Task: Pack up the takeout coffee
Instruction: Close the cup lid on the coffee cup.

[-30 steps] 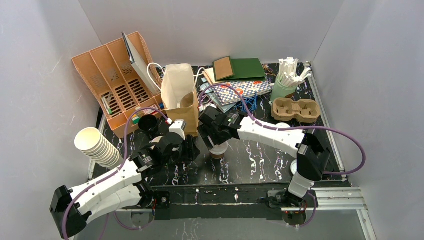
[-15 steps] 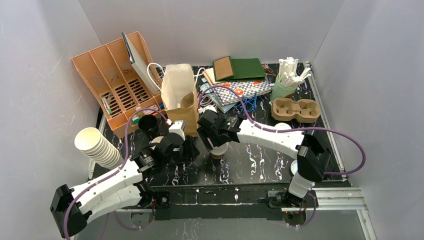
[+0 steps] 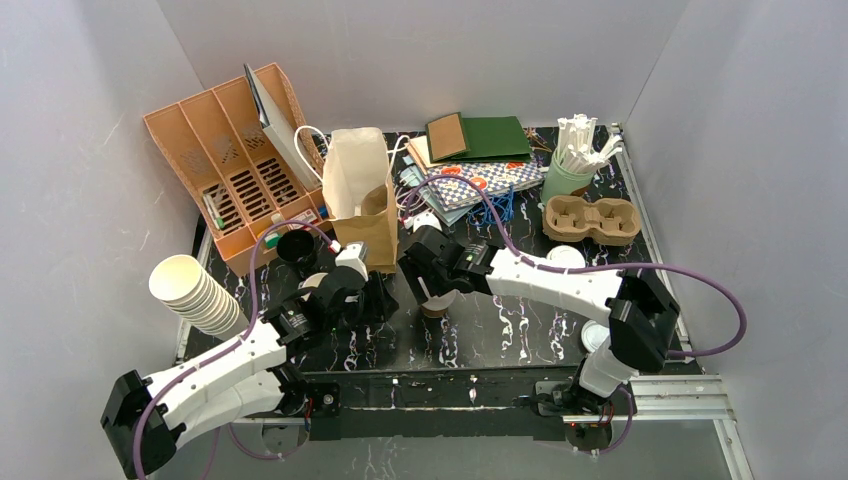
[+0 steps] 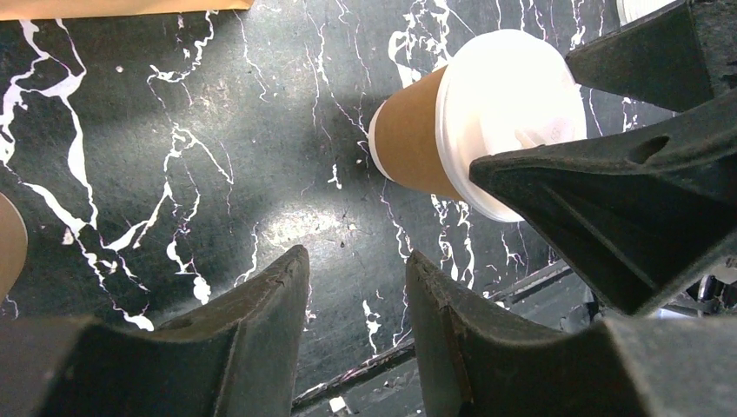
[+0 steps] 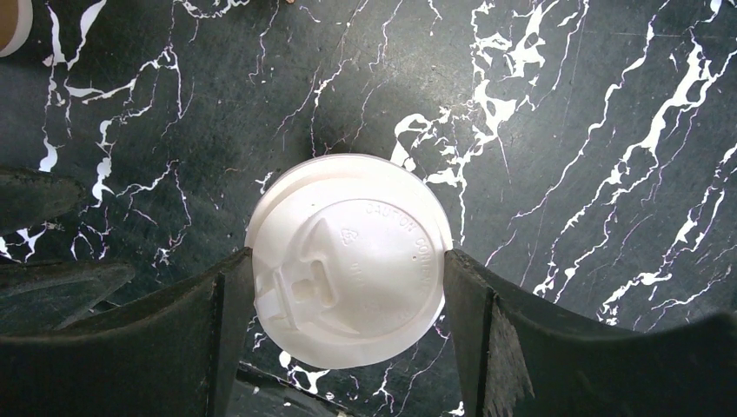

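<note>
The lidded coffee cup point(image 5: 348, 252) stands upright on the bench point(image 5: 591, 130), square between the jaws of the right gripper point(image 5: 348, 282), which clamp its lid rim from both sides, while the left gripper point(image 4: 356, 265) hangs just beside it, jaws narrowly apart and empty.

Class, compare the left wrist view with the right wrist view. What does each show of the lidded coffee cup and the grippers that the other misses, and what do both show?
Left wrist only: the tan side wall of the takeout coffee cup, and the left gripper, open with nothing between its fingers. Right wrist only: the top face of the white lid, with its sip hole and raised lettering, and the right gripper closed against the lid's rim on both sides. Both: that lid, a right-gripper finger against it, and the black marbled table.
</note>
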You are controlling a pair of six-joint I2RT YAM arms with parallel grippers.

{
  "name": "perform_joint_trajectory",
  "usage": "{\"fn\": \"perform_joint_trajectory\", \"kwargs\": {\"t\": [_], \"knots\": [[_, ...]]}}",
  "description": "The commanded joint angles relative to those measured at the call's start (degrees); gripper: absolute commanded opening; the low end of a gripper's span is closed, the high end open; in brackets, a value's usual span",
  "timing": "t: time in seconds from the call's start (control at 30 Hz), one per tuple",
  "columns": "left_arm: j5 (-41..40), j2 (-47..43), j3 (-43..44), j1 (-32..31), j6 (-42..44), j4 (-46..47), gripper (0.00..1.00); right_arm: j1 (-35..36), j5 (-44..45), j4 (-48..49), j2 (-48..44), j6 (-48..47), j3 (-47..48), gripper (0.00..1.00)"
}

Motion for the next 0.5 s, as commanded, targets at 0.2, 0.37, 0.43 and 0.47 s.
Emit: {"fn": "perform_joint_trajectory", "kwargs": {"t": [0.2, 0.37, 0.43, 0.47], "knots": [[3.0, 1.5, -0.4, 2.9, -0.3, 3.1, 0.42, 0.4, -0.9, -4.1, 1.3, 0.7, -1.8, 0.72], [5.2, 2.6, -0.2, 4.6, -0.3, 5.0, 0.42, 0.4, 1.2, -4.8, 0.7, -0.2, -1.3, 0.71], [6.0, 2.9, -0.8, 4.9, -0.6, 6.1, 0.41, 0.3, 1.2, -4.4, 0.7, 0.1, -2.4, 0.71], [6.4, 3.0, -1.2, 5.0, -0.8, 6.9, 0.41, 0.4, 1.1, -3.6, 0.5, 0.2, -3.4, 0.70]]}}
